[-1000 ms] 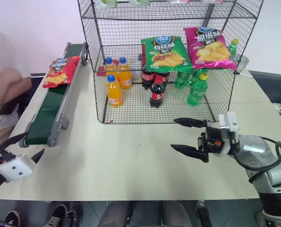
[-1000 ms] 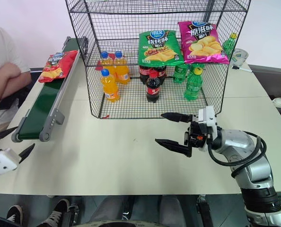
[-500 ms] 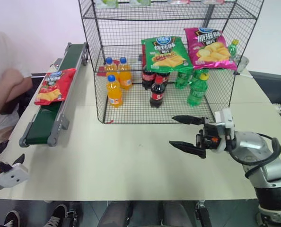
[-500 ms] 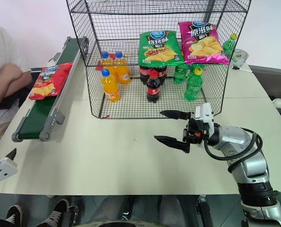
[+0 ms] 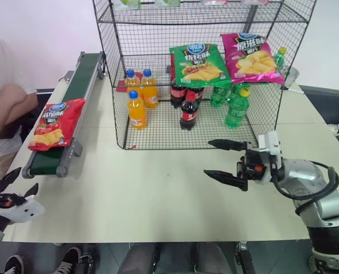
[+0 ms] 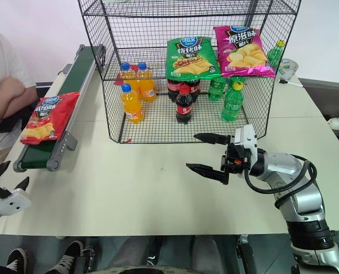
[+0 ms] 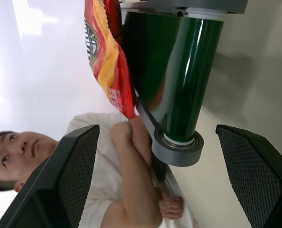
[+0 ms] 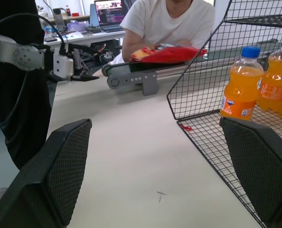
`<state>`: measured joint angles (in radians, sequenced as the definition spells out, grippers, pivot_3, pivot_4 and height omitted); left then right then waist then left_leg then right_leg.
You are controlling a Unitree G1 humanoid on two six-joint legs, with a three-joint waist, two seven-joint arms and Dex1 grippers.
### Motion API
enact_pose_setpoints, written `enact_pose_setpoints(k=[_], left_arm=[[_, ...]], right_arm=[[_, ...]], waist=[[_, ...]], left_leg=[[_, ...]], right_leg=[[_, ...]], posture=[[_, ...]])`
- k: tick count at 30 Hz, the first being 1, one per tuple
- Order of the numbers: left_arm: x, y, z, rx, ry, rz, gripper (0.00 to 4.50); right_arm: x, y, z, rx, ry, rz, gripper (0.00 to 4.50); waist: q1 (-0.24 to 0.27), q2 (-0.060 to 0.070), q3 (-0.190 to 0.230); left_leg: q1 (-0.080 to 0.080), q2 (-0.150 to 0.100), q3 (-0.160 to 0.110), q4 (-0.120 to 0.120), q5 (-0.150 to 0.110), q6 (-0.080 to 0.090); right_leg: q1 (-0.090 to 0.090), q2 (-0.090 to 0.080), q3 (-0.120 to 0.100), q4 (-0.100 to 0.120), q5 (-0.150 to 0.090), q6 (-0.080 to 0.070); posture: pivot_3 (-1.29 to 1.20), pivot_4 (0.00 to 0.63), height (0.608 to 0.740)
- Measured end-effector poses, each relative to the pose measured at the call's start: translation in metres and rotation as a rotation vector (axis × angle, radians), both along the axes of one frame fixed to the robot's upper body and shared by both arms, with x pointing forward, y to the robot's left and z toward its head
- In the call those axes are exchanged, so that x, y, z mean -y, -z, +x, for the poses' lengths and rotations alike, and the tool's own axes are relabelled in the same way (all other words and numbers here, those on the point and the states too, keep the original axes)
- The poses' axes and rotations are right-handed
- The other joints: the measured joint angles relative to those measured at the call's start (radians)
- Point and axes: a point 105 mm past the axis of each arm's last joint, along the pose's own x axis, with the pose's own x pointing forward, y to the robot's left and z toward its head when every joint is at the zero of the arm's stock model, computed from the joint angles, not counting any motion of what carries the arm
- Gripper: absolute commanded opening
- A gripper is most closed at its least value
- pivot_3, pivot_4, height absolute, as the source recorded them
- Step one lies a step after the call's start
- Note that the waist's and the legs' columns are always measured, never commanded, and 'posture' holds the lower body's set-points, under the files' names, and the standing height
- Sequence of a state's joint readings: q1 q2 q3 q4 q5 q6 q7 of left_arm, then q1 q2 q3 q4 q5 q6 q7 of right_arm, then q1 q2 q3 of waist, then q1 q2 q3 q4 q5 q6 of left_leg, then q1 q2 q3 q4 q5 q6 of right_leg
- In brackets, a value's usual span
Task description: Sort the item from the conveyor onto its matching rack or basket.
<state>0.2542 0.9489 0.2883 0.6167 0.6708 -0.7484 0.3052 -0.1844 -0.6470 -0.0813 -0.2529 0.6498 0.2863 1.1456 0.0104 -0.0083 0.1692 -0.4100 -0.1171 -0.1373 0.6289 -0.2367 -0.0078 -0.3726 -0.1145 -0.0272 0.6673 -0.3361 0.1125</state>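
Since a second ago the red chip bag point(image 5: 52, 124) has ridden down the conveyor point(image 5: 67, 114) from near its far end to close above the near roller, where it now lies flat with one edge overhanging the belt's outer side. Meanwhile the left gripper point(image 5: 12, 188) has dropped lower and further out past the table's near-left corner, its two black fingers spread wide and holding nothing; in the left wrist view the bag point(image 7: 105, 52) and the green belt's end roller sit between those fingers, well ahead of them. Right gripper point(image 5: 224, 161) has stayed where it was over the table in front of the rack, pointing across toward the conveyor, its fingers parted and empty. Bright red and crinkly, the bag carries a blue-and-white round logo at its upper end and yellow chips pictured lower down. On the pale beige table point(image 5: 158, 194) stands the tall black wire rack point(image 5: 198, 74), with a green bag point(image 5: 198, 64) and a pink bag point(image 5: 252, 57) leaning on a middle tier, and orange bottles point(image 5: 137, 108), dark cola bottles point(image 5: 188, 111) and green bottles point(image 5: 236, 106) standing on the lowest tier. A person in a white shirt point(image 6: 4, 85) sits with arms folded beside the conveyor.
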Motion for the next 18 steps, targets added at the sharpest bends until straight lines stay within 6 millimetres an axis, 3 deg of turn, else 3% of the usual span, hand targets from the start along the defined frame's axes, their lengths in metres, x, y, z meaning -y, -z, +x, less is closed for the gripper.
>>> enact_pose_setpoints(k=[6, 18], left_arm=[[0.006, 0.0, 0.004, 0.008, 0.017, 0.002, 4.1], [0.019, -0.019, 0.019, 0.087, 0.049, -0.014, 4.1]], right_arm=[[0.0, 0.001, 0.0, 0.001, 0.002, -0.006, 4.5], [0.0, 0.002, 0.001, 0.001, 0.007, -0.013, 4.5]], waist=[[0.0, 0.0, 0.0], [0.0, 0.0, 0.0]], left_leg=[[0.0, 0.0, 0.0, 0.0, 0.0, 0.0], [0.0, 0.0, 0.0, 0.0, 0.0, 0.0]], right_leg=[[0.0, 0.0, 0.0, 0.0, 0.0, 0.0], [0.0, 0.0, 0.0, 0.001, 0.0, 0.0]], posture=[[0.0, 0.15, 0.74], [0.0, 0.15, 0.74]])
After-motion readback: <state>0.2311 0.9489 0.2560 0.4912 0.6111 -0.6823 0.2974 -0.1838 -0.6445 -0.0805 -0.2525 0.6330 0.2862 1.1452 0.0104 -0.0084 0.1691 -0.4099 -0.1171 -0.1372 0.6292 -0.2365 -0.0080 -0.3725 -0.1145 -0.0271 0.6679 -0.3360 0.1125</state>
